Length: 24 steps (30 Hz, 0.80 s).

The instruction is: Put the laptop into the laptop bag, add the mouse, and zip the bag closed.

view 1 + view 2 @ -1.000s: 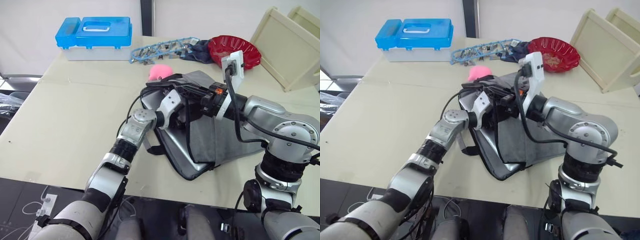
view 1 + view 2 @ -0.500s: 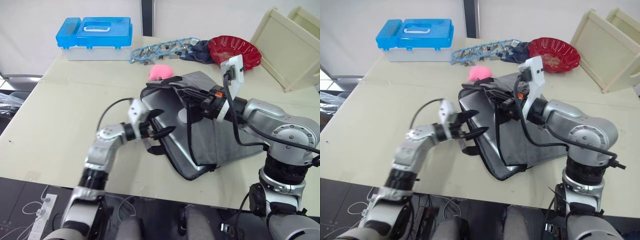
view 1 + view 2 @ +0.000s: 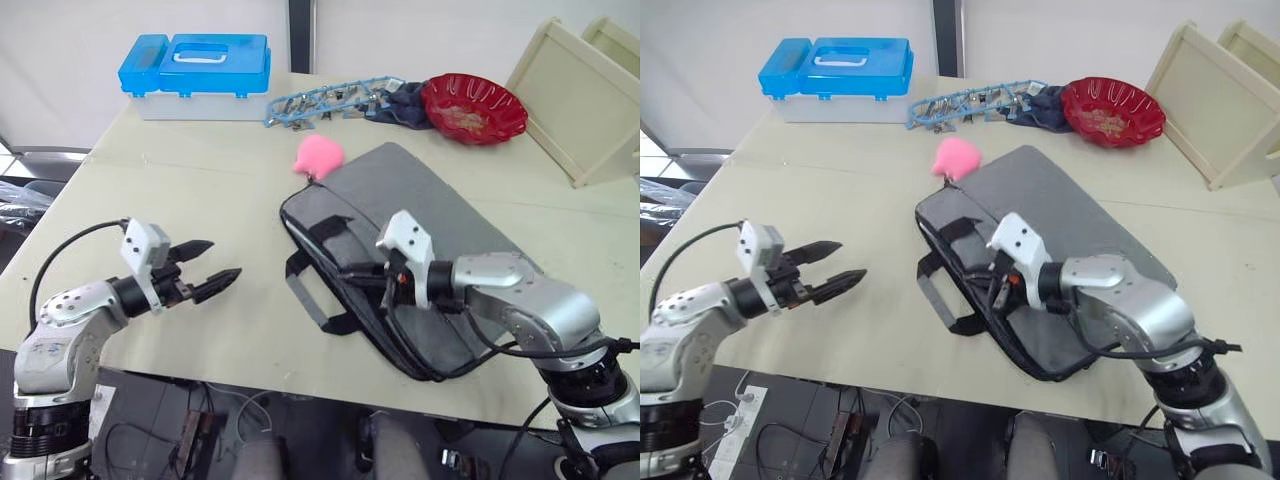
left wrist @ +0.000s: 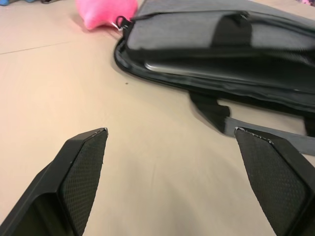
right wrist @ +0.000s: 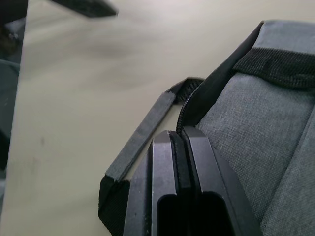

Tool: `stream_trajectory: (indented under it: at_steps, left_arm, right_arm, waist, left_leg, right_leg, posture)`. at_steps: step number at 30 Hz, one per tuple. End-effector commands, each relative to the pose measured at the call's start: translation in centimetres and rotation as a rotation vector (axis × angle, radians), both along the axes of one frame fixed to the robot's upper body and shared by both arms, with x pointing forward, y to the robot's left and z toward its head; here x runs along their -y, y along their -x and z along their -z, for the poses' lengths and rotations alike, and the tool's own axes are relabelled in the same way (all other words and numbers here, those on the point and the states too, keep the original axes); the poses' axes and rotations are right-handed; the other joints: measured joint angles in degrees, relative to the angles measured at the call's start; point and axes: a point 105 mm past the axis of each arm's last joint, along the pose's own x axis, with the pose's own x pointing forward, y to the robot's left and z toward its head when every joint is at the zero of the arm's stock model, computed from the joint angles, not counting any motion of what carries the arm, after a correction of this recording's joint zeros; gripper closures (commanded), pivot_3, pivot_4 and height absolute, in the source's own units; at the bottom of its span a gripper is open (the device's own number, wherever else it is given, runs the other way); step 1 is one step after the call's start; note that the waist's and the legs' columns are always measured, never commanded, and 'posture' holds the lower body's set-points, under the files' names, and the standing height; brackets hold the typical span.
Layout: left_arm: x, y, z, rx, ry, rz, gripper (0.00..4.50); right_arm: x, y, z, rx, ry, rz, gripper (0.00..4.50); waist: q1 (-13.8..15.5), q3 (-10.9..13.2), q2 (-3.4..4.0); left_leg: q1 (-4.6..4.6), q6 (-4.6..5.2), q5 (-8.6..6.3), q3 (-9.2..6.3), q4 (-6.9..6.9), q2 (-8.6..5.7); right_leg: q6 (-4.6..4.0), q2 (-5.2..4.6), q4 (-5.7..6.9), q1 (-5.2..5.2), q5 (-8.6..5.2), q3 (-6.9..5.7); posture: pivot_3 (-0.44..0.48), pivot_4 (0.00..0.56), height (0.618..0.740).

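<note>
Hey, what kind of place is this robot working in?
Probably an indoor lab or test workspace, not a home: a plain beige table against a white wall holds assorted props, namely a blue plastic case, a red bowl and a grey laptop bag, with cables visible under the table.

Bare table (image 3: 200, 190) around the left hand (image 3: 208, 272); laptop bag (image 3: 420, 220) blocks rightward.

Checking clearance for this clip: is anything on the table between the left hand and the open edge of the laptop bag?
Nothing visible. The left hand, fingers open, hovers over bare table facing the laptop bag. Only the bag's own strap handle lies on the table between them.
</note>
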Motion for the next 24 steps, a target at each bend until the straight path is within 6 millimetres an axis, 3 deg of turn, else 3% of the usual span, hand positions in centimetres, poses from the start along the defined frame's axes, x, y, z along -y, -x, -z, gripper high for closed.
stream_trajectory:
  at_steps: [1, 2, 5, 8, 12, 15, 18, 21, 24]
  left_arm:
    - [-0.4, 0.4, -1.5, 0.049, -0.009, -0.005, 0.07]
    - [-0.5, 0.2, -1.7, 0.054, -0.009, -0.011, 0.07]
    - [-0.5, -0.3, -2.0, 0.05, -0.01, -0.005, 0.0]
    - [-0.4, -1.0, -2.5, 0.036, 0.013, 0.013, 0.0]
    - [-0.1, -2.8, -3.6, 0.014, 0.042, 0.053, 0.0]
    - [0.3, -4.8, -4.3, 0.003, 0.062, 0.07, 0.0]
    - [1.1, -7.4, -4.2, -0.014, 0.04, 0.095, 0.0]
    - [2.5, -9.8, -4.2, -0.048, 0.073, 0.12, 0.0]
    - [3.2, -11.0, -3.7, -0.062, 0.062, 0.142, 0.0]
  right_arm:
    - [-0.6, 1.3, -0.5, 0.046, -0.004, -0.086, 4.5]
    - [-0.5, 1.1, -0.3, 0.073, 0.015, -0.089, 4.5]
    - [-0.1, 0.9, -0.3, 0.084, 0.004, -0.097, 3.43]
    - [0.7, 1.3, -0.7, 0.063, -0.02, -0.117, 1.9]
    - [3.4, 1.4, -4.0, 0.0, -0.149, -0.082, 0.03]
    - [7.1, 0.8, -6.2, -0.069, -0.191, 0.017, 0.03]
    - [12.2, 0.1, -7.6, -0.113, -0.22, 0.188, 0.03]
    - [17.1, 0.5, -6.9, -0.149, -0.178, 0.364, 0.03]
    - [19.1, 1.3, -6.1, -0.18, -0.15, 0.426, 0.03]
  waist:
    - [-0.08, 0.0, 0.0]
    - [-0.09, 0.0, 0.0]
    - [-0.09, 0.0, 0.0]
    - [0.01, 0.0, 0.0]
    - [0.5, 0.01, -0.03]
    - [0.95, 0.01, -0.03]
    - [1.62, 0.0, -0.07]
    - [2.17, 0.0, -0.14]
    - [2.0, 0.0, -0.21]
  left_leg:
    - [0.0, 0.0, 0.0, 0.02, -0.01, 0.0]
    - [0.01, 0.0, 0.0, 0.02, -0.01, 0.0]
    - [0.04, 0.0, 0.0, 0.03, 0.0, 0.0]
    - [0.04, 0.0, 0.0, 0.04, 0.01, 0.0]
    - [0.0, 0.0, 0.0, 0.04, 0.06, -0.01]
    - [0.02, 0.01, 0.0, 0.04, 0.06, -0.01]
    - [0.02, 0.02, -0.01, 0.07, 0.05, -0.02]
    - [0.04, 0.03, -0.01, 0.12, -0.08, -0.04]
    - [0.03, 0.06, -0.03, 0.19, -0.16, -0.07]
  right_leg:
    - [0.0, 0.0, 0.0, -0.01, 0.0, 0.0]
    - [0.0, 0.0, 0.0, -0.01, 0.0, 0.0]
    - [-0.01, 0.0, 0.03, 0.0, 0.0, 0.02]
    - [-0.01, 0.0, 0.03, 0.0, 0.0, 0.02]
    - [-0.01, 0.0, 0.0, 0.01, 0.0, 0.02]
    - [-0.01, 0.0, 0.02, 0.02, 0.01, 0.01]
    - [-0.02, 0.0, -0.02, 0.04, 0.01, -0.01]
    - [-0.01, 0.0, -0.13, 0.06, 0.01, -0.06]
    - [0.06, 0.0, -0.31, 0.08, 0.05, -0.11]
  posture:
    - [0.0, 0.15, 0.74]
    - [0.0, 0.15, 0.74]
    - [0.0, 0.15, 0.74]
    - [0.0, 0.15, 0.74]
    - [0.0, 0.15, 0.74]
    - [0.0, 0.15, 0.74]
    - [0.0, 0.15, 0.74]
    - [0.0, 0.15, 0.74]
    - [0.0, 0.15, 0.74]
